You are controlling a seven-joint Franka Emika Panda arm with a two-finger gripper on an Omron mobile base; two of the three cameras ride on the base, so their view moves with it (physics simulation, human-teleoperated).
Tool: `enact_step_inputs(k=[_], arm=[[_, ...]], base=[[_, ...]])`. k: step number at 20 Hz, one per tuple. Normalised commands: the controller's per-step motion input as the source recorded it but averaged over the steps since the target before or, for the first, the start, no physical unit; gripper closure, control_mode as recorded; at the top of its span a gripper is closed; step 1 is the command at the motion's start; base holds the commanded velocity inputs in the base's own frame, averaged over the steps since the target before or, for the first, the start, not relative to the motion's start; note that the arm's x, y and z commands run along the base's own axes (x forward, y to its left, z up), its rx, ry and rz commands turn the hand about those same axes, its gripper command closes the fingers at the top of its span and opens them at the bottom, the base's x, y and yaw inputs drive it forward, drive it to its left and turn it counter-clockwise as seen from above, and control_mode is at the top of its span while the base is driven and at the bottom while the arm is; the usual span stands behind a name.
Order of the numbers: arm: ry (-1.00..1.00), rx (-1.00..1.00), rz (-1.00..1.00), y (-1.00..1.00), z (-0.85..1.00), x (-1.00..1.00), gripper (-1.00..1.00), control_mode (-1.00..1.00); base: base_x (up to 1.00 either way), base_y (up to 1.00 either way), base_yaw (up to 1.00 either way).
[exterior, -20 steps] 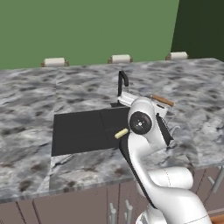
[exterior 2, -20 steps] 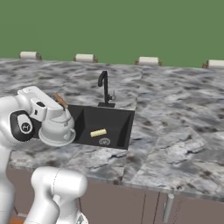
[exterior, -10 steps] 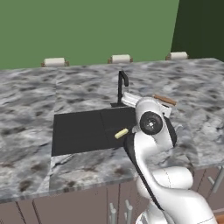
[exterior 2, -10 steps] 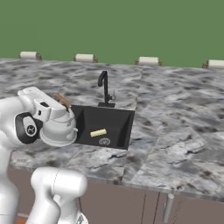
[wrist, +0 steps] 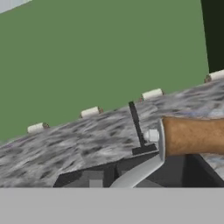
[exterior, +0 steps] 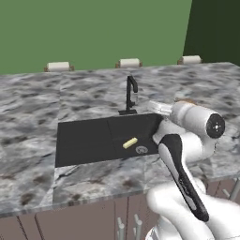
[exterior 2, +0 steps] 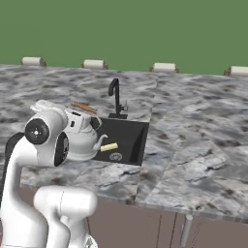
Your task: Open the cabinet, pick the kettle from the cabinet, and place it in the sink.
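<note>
kettle (exterior 2: 83, 139), clenched below its wooden handle in my gripper (exterior 2: 77, 116), has swung over the sink's (exterior 2: 137, 141) right edge, so lowering it in comes next.

silvery-grey kettle (exterior 2: 83, 140) with tan handle, black sink (exterior: 89, 138), grey-veined marble counter (exterior: 33, 108), green wall (exterior: 84, 33)

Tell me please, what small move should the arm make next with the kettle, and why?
Probably carry the kettle a little further toward the tap until it hangs over the sink, then lower it. The jaws are shut on the metal below its wooden handle, and in the right base view the kettle hangs above the basin's near left edge, with a small yellow item lying just beyond its spout.
</note>
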Motion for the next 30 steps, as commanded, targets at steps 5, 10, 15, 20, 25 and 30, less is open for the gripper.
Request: enact_step_inputs(k=[5,10,15,20,25,30], arm=[[0.0,0.0,0.52,-0.3,0.0,-0.05,1.0,-1.0],[0.03,0.0,0.56,-0.25,-0.03,0.01,1.0,-1.0],[0.19,0.02,0.48,-0.14,-0.13,0.22,1.0,-1.0],[0.18,0.0,0.37,-0.03,-0.1,0.29,1.0,-1.0],[-0.03,0.0,0.27,-0.01,-0.2,0.19,1.0,-1.0],[-0.2,0.0,0.07,0.0,-0.21,0.12,1.0,-1.0]], base=[[0.0,0.0,0.0],[0.0,0.0,0.0],[0.0,0.0,0.0],[0.0,0.0,0.0],[0.0,0.0,0.0],[0.0,0.0,0.0]])
